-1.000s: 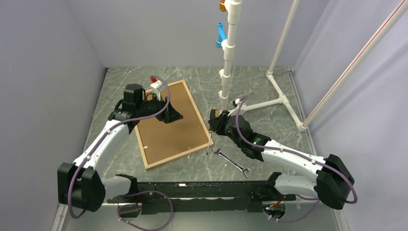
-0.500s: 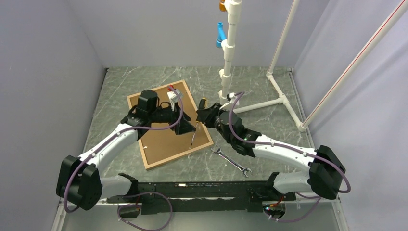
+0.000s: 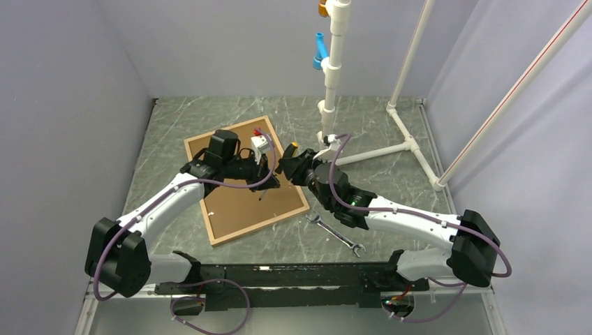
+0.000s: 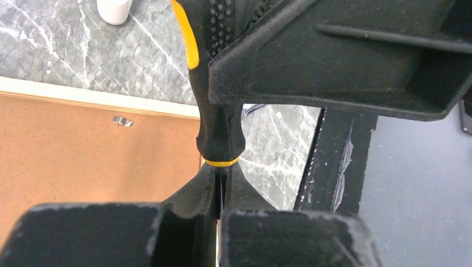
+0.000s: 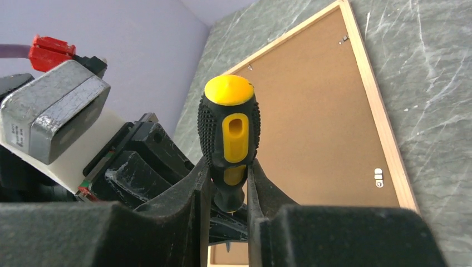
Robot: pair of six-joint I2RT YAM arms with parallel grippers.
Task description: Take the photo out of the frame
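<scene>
The frame (image 3: 260,224) lies face down on the table, its thin light wood strips (image 5: 384,122) bordering a plain brown backing board (image 3: 234,209). The photo is hidden under the board. A black-and-yellow screwdriver (image 5: 231,128) slants over the board's right edge. My right gripper (image 5: 228,178) is shut on its handle (image 3: 293,149). Just under the handle's yellow ring, my left gripper (image 4: 221,183) is shut on the thin shaft. Small metal clips (image 4: 121,120) sit on the board near its edge (image 5: 378,177).
A steel wrench (image 3: 336,235) lies on the marble tabletop right of the frame. A white pipe stand (image 3: 328,105) with a blue fitting (image 3: 320,52) rises behind the grippers, its foot (image 4: 114,8) near the frame's far corner. Grey walls enclose the table.
My right arm carried the screwdriver up and left, over the board's right edge. My left arm swung right to meet it and its jaws closed on the shaft.
</scene>
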